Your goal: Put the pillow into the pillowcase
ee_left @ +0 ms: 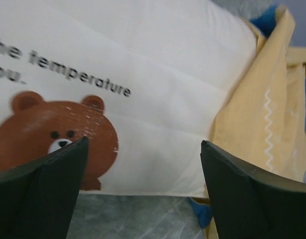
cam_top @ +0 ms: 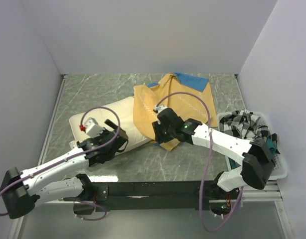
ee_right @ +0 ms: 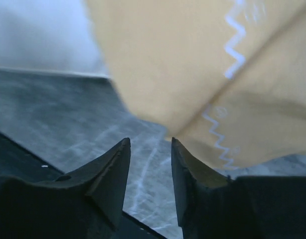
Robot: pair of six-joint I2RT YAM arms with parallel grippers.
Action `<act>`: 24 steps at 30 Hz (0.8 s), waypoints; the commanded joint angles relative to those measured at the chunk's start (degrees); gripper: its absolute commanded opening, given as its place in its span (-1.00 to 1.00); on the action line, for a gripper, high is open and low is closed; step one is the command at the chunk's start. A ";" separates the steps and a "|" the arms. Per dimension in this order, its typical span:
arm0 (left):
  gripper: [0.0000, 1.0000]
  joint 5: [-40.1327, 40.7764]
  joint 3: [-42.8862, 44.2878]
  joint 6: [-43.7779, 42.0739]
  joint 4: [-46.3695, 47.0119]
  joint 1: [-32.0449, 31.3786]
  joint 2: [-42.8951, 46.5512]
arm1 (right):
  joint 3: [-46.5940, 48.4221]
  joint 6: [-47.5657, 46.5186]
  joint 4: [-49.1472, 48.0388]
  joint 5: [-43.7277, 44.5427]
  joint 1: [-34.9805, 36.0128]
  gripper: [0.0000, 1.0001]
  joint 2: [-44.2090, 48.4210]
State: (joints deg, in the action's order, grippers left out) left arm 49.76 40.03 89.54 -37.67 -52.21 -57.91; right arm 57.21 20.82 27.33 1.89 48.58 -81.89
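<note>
Marble tabletop point(cam_top: 93, 94): pillow point(ee_left: 158, 74) beyond spread left fingers point(ee_left: 43, 194), pillowcase point(ee_right: 183, 64) beyond slightly parted right fingers point(ee_right: 108, 174).

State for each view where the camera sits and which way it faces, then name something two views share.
Top external: above and behind the bases, looking down on the table; left arm and right arm show.
Left wrist: on the left arm, facing the bear print on the pillow; the left fingers frame the bottom, wide apart.
Right wrist: low over the table, facing the near edge of the pillowcase; the right fingers show, apart, empty.
Shared: both wrist views catch the mustard pillowcase with zigzag lines.
</note>
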 commanded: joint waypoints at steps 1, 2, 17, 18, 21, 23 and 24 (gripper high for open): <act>0.99 7.19 4.26 9.42 -16.72 3.77 6.56 | 11.75 -2.71 0.09 1.27 2.75 0.00 3.41; 0.99 7.02 4.44 9.95 -20.13 5.34 7.45 | 13.87 -2.89 0.26 1.27 2.75 0.01 0.44; 0.99 -11.68 -4.95 -20.07 1.43 46.04 10.36 | 69.77 -10.80 20.03 12.50 2.31 0.64 -43.06; 0.99 -14.83 -7.22 -20.54 3.55 47.10 10.36 | 71.71 -10.54 21.26 14.44 1.96 0.65 -44.31; 0.99 -19.15 -10.75 -23.08 9.09 47.28 10.19 | 70.43 -9.84 20.41 18.84 0.12 0.69 -45.21; 0.96 -20.92 -13.03 -23.62 12.35 47.28 10.36 | 68.74 -9.48 18.99 19.47 -1.63 0.70 -44.76; 0.88 -22.67 -13.74 -23.62 13.23 47.28 10.97 | 68.04 -9.22 18.29 18.86 -2.17 0.70 -44.94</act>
State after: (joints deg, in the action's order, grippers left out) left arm 35.55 29.04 70.87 -34.04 -5.19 -47.88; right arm 125.60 11.60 45.69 15.73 49.84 -128.27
